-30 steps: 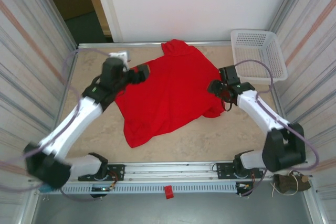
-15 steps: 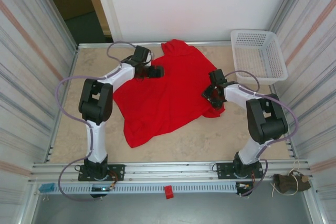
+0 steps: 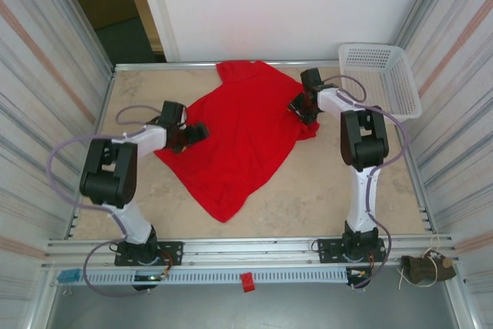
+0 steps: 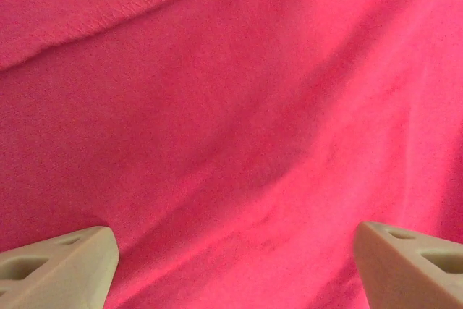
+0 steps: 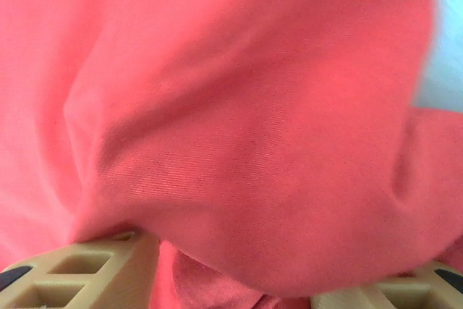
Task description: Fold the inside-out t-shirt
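Red t-shirt lies diagonal: L gripper wide open over its left edge, R gripper part open at bunched right edge.

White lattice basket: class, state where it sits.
Top view: the white lattice basket sits in the table's far right corner, right of the right gripper and red t-shirt.

Bare table lies open along the near edge; the t-shirt covers the middle, and the white basket blocks the far right corner.
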Tool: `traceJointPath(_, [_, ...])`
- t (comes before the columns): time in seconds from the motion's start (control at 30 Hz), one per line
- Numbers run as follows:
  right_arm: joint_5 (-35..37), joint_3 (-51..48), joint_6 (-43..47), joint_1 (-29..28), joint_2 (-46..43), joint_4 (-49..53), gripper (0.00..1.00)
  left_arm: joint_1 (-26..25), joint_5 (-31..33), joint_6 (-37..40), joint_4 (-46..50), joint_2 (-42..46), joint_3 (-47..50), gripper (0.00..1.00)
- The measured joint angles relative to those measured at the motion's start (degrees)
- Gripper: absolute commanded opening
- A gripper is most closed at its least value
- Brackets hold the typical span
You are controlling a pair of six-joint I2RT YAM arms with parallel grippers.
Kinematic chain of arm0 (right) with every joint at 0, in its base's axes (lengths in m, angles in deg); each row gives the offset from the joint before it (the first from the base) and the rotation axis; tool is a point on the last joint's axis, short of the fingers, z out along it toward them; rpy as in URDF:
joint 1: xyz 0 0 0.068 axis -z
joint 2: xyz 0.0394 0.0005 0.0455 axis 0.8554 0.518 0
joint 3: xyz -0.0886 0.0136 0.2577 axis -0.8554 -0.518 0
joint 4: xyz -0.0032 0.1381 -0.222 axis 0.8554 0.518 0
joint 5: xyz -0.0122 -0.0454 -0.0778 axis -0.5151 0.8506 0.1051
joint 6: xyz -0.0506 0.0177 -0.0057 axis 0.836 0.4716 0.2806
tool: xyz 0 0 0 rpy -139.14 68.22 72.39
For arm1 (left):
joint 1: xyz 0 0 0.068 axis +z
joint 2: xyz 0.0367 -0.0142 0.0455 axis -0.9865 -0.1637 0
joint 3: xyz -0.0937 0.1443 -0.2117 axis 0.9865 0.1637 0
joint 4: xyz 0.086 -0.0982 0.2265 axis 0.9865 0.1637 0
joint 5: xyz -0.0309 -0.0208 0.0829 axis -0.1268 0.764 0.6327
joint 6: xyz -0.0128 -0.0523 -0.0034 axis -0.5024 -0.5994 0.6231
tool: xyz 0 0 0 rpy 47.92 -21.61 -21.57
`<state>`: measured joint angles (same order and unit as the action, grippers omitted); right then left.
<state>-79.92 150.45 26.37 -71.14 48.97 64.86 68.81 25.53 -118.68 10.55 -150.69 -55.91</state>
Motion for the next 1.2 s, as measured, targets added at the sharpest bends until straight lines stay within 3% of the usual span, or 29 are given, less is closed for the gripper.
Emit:
traceJointPath(0.13, [-0.2,15.0,1.8,0.5,8.6,5.7,0.54,-2.8,2.6,-10.3,-4.3,11.8,13.4,0.86])
traceJointPath(0.23, [-1.3,27.6,4.8,1.0,15.6,9.6,0.55,-10.8,6.7,-18.3,-4.3,19.5,19.9,0.87])
traceJointPath(0.33, [-3.4,36.0,9.2,1.5,19.8,11.7,0.55,-20.0,9.6,-21.7,-2.3,22.4,20.6,0.87])
traceJointPath(0.43, [-5.6,35.7,13.6,1.8,18.2,11.9,0.56,-22.6,11.7,-19.3,1.5,22.7,15.8,0.89])
traceJointPath(0.53, [-6.0,26.2,16.6,1.9,10.0,10.1,0.57,-22.1,14.1,-14.0,4.1,22.7,7.2,0.89])
traceJointPath(0.7, [-5.2,-1.4,18.7,0.4,-15.7,5.3,0.64,-18.1,14.4,-6.6,5.0,21.5,-2.9,0.89])
traceJointPath(0.87, [-3.2,-25.8,17.4,-8.9,-35.7,-0.3,0.63,-10.4,12.0,-3.3,5.2,15.5,-1.2,0.89])
traceJointPath(1.03, [-2.5,-39.6,12.9,-22.2,-35.6,-4.3,0.6,-6.6,10.3,-2.2,5.5,11.6,3.8,0.88])
traceJointPath(1.2, [-2.0,-43.2,8.8,-25.8,-32.2,-7.6,0.59,-6.7,9.0,-2.2,4.6,12.3,8.2,0.88])
